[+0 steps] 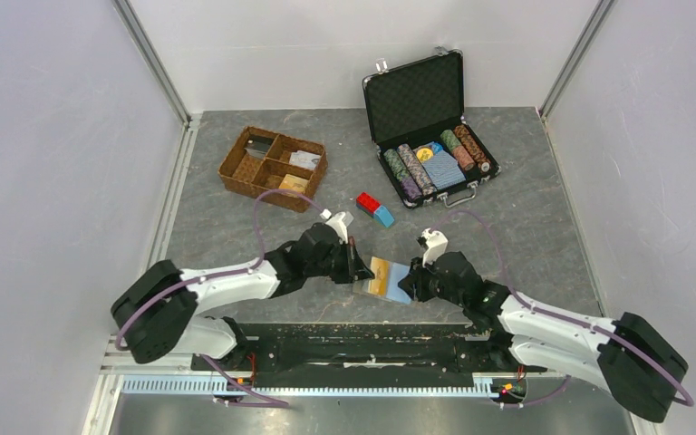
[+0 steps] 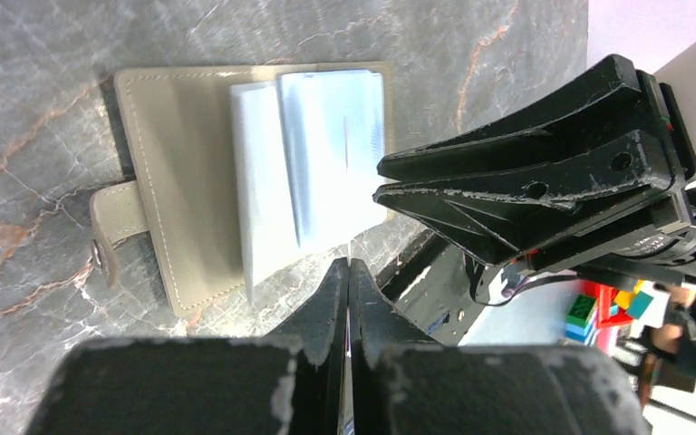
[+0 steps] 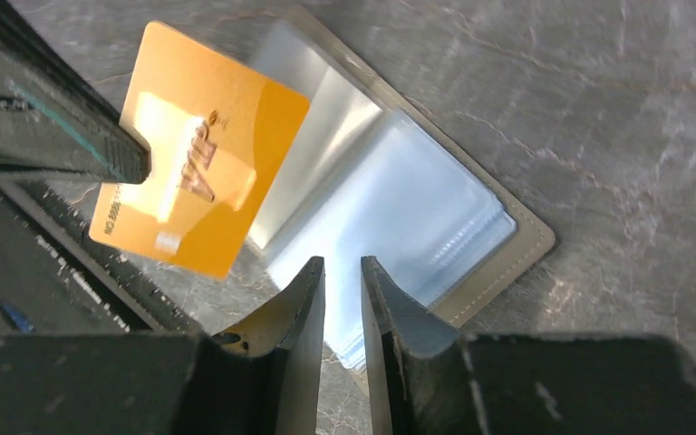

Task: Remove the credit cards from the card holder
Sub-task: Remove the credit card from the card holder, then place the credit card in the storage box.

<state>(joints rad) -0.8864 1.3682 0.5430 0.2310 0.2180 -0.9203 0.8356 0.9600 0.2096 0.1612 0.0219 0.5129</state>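
One left gripper [image 2: 348, 265] is clenched on the edge of one orange credit card [image 3: 199, 149], holding it off the table [image 1: 526, 208]. Just right of it lies one tan card holder [image 2: 172, 181], spread open with its clear sleeves [image 3: 399, 208] fanned. One right gripper [image 3: 343, 263] hovers over them, jaws narrowly parted and grasping nothing.

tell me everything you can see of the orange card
The orange card is a thin, glossy orange-gold plastic rectangle with rounded corners, a pale logo and small print along one edge. It is out of the card holder, tilted above its clear sleeves, pinched at one edge by the left gripper, whose jaws are shut on it.
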